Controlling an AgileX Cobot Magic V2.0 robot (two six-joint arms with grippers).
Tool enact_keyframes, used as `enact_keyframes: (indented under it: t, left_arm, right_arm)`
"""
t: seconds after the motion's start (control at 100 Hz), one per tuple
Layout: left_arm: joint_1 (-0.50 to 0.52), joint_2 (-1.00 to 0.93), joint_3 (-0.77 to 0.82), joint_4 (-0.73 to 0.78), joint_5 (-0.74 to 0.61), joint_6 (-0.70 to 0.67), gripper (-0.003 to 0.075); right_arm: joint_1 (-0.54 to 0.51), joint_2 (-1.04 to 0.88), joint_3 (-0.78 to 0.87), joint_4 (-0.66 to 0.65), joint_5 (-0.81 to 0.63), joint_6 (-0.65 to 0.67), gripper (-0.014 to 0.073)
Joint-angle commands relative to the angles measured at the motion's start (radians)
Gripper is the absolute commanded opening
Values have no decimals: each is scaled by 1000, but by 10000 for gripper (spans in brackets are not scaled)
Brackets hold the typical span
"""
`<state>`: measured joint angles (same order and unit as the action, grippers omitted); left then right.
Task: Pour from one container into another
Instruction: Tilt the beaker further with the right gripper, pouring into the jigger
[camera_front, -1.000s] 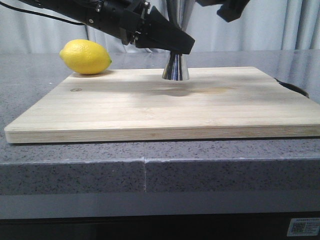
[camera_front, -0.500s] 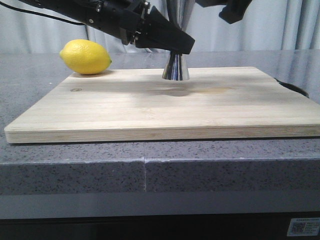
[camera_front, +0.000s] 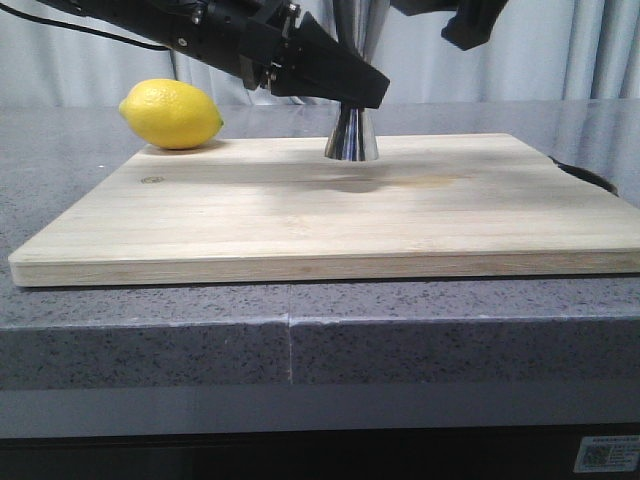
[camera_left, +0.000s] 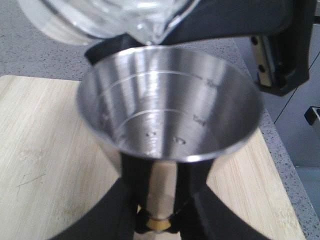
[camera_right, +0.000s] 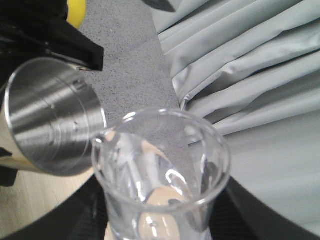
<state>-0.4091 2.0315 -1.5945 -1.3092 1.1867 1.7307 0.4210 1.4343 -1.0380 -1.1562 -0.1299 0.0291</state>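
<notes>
Count: one jigger (camera_front: 351, 135), one beaker (camera_right: 160, 175), one lemon (camera_front: 171, 113), one cutting board (camera_front: 330, 215), two robot arms.
Jigger: shiny steel, hourglass shape, held upright above the far part of the board; a thin gold band at its narrow waist shows in the left wrist view. The inside of its upper cup is brushed metal with two engraved rings and small printed marks.
Beaker: small, clear glass, round rim with a pouring lip; held tipped above the jigger, its lip just over the rim of the steel cup. Whether liquid is running out I cannot tell.
Left gripper (camera_left: 157, 220): black, wedge-shaped fingers (camera_left: 107, 210) clenched around the jigger's waist, one on each side of the gold band.
Right gripper (camera_right: 160, 227): dark fingers grasping the beaker by its lower part; only a corner of this arm shows at the top of the front view.
Lemon: bright yellow, oval with a pointed tip, dimpled skin, lying on the far left corner of the board.
Cutting board: pale wood, rectangular, flat, with visible grain and a faint darker stain near the jigger.
Bench (camera_front: 300, 330): grey speckled stone, with a vertical seam in its front edge.
Backdrop: grey pleated curtain (camera_right: 260, 65).
</notes>
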Motion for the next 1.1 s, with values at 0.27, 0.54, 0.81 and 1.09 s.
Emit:
enact_keyframes:
  t: [0.27,0.54,0.81,1.09]
  left_arm:
    - [-11,-51,-31,-79,82,-2,51]
    - [-11,-51,-31,-79,82,-2,51]
    - [-11,-51,-31,-79,82,-9,51]
    - [-11,-51,-31,-79,82,-10,51]
  right_arm:
    - [-1,-44,-37,-31,-25,-1,268]
    - [-1,-44,-37,-47,-21,-1,268]
    - [-1,-44,-37,-67,-19,-1,268]
    - [-1,-44,-37,-96,-19,-1,268]
